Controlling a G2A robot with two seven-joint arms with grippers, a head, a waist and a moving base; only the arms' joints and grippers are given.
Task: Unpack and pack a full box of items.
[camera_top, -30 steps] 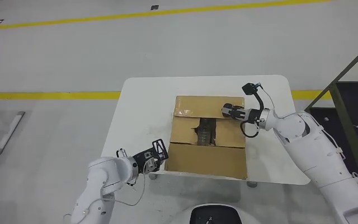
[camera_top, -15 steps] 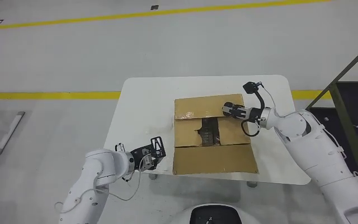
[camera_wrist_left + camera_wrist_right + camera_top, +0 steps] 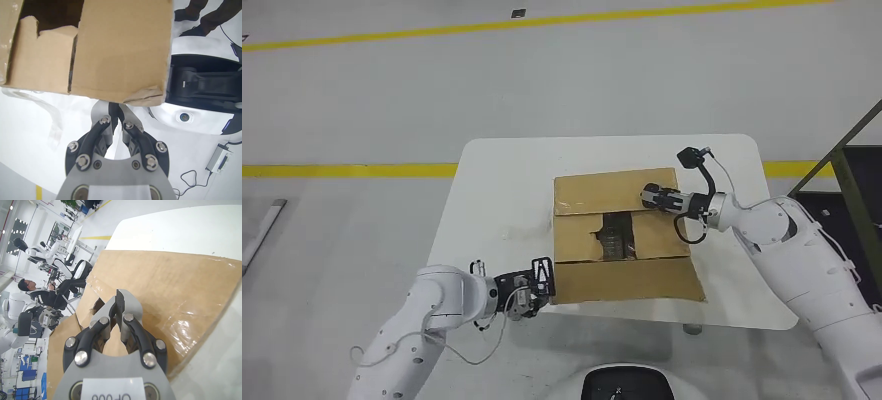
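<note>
Cardboard box mostly closed, its contents barely discernible.

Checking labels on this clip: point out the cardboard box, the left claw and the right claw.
cardboard box [image 3: 627, 282]: top view, near flap.
left claw [image 3: 116, 113]: left wrist view, between fingertips.
right claw [image 3: 117, 304]: right wrist view, between fingertips.

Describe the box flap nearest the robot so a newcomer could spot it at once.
On the white table stands one brown cardboard box, its top flaps parted over a dark gap. The near flap is the broad strip along the side facing the robot. Unlike the far flap, where the right hand is, it has a crumpled corner beside the left hand.
</note>
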